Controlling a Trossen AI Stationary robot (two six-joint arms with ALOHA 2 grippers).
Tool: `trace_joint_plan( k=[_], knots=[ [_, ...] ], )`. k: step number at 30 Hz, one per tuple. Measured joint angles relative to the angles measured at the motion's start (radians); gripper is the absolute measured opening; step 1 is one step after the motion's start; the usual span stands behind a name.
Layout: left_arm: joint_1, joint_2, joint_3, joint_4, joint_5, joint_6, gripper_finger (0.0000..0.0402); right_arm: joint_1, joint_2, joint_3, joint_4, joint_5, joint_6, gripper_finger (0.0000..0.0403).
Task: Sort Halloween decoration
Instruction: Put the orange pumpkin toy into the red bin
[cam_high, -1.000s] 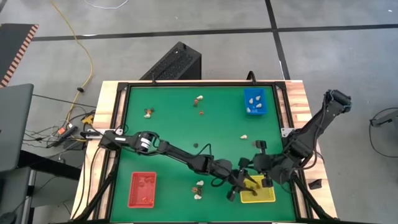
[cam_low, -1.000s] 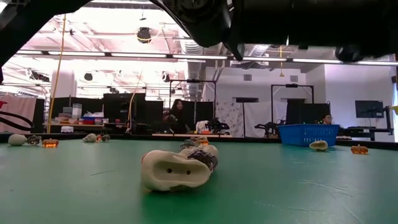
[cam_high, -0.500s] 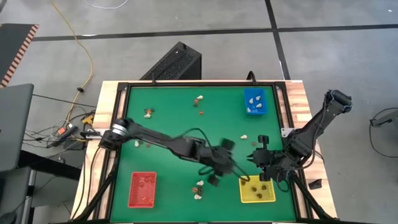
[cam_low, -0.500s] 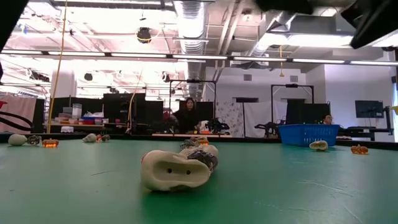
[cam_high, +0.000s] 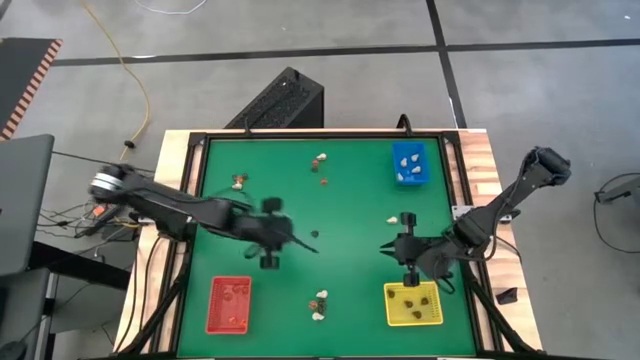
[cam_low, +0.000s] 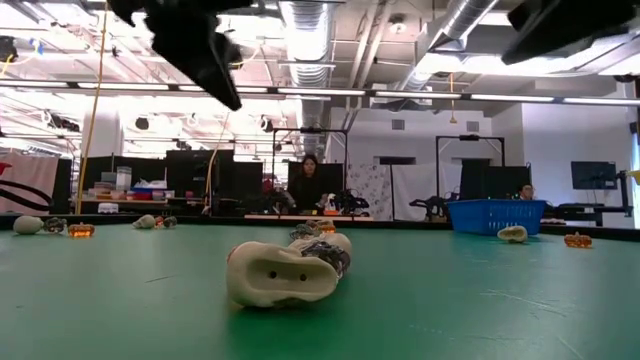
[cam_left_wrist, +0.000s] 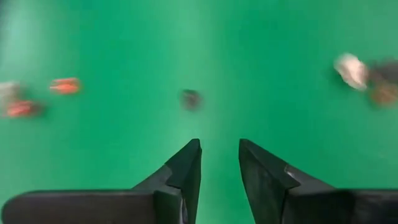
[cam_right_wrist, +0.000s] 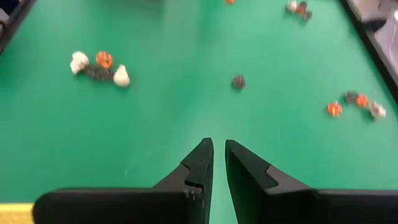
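Small trinkets lie scattered on the green table: a dark one (cam_high: 315, 235) near the middle, a cream one (cam_high: 393, 220), a mixed cluster (cam_high: 320, 298) near the front edge and others (cam_high: 320, 160) toward the far side. My left gripper (cam_high: 283, 240) hangs blurred over the table's middle left, slightly open and empty; its wrist view shows the dark trinket (cam_left_wrist: 190, 98) ahead of the fingers (cam_left_wrist: 219, 146). My right gripper (cam_high: 400, 250) hovers just beyond the yellow tray (cam_high: 436, 318), fingers (cam_right_wrist: 217, 143) nearly together, holding nothing.
The red tray (cam_high: 214, 318) sits at the front left and the blue tray (cam_high: 424, 180) at the far right, each holding a few trinkets. A cream trinket (cam_low: 285, 270) lies close in the low view. People sit in the room behind.
My left gripper has swung quickly from over the yellow tray toward the table's left, and now hangs over the middle left. My right gripper has drifted a little toward the table's left and far side, off the yellow tray's corner.
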Motion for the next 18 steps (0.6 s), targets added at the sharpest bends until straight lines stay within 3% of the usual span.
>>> trace_joint_plan(
  k=[5, 8, 12, 15, 18],
  knots=[
    [0.075, -0.27, -0.313, 0.135, -0.242, -0.169, 0.0086, -0.073, 0.0, -0.036, 0.151, -0.055, -0.114, 0.0076],
    [0.212, -0.39, -0.406, 0.116, -0.288, -0.339, 0.0084, -0.138, 0.0, -0.044, 0.169, -0.132, -0.151, 0.0075],
    [0.431, -0.448, -0.447, 0.133, -0.105, -0.311, 0.0084, -0.242, 0.0, -0.044, 0.18, -0.184, -0.206, 0.0076],
    [0.564, -0.407, -0.447, 0.294, 0.106, -0.202, 0.0088, -0.322, 0.003, -0.044, 0.199, -0.225, -0.267, 0.0075],
    [0.63, -0.297, -0.426, 0.518, 0.304, -0.121, 0.0099, -0.403, 0.011, -0.044, 0.202, -0.29, -0.299, 0.0076]
  ],
)
